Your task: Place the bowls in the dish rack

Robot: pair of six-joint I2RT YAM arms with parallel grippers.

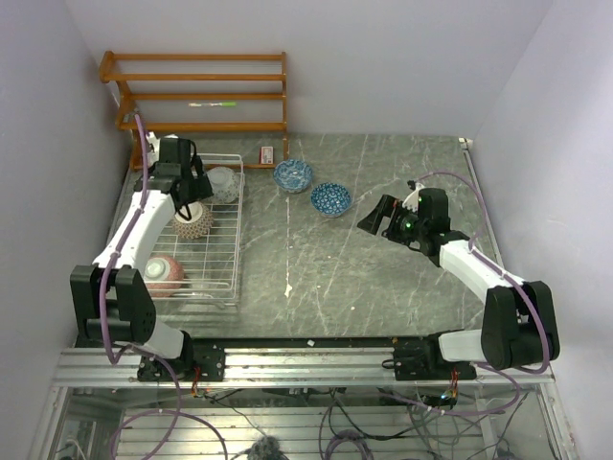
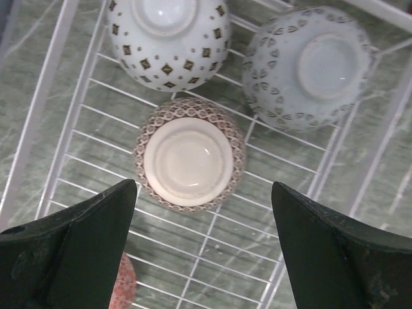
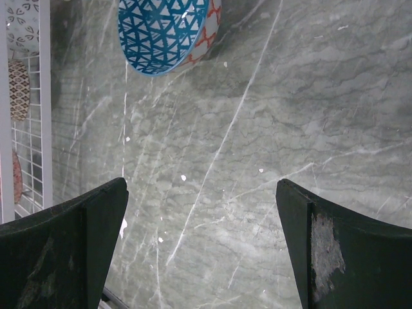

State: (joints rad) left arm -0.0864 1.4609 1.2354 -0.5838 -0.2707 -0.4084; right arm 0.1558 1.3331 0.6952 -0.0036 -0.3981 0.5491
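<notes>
Left side of the top view: dish rack holds four bowls upside down. My left gripper hangs wide open over the brown-patterned bowl, holding nothing. Two blue bowls sit on the worktop, centre-top, apart from the rack. Right gripper is open too and empty, with the nearer blue bowl at the upper left of its wrist view. Risks, I think: a rim pinch slips on glazed ceramic, or the left arm over the rack blocks the drop-off and the arms clash.

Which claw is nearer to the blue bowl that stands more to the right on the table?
Right. The right claw hangs open just beside that blue bowl, apart from it. The left claw is far off, open above an upturned bowl in the dish rack.
</notes>
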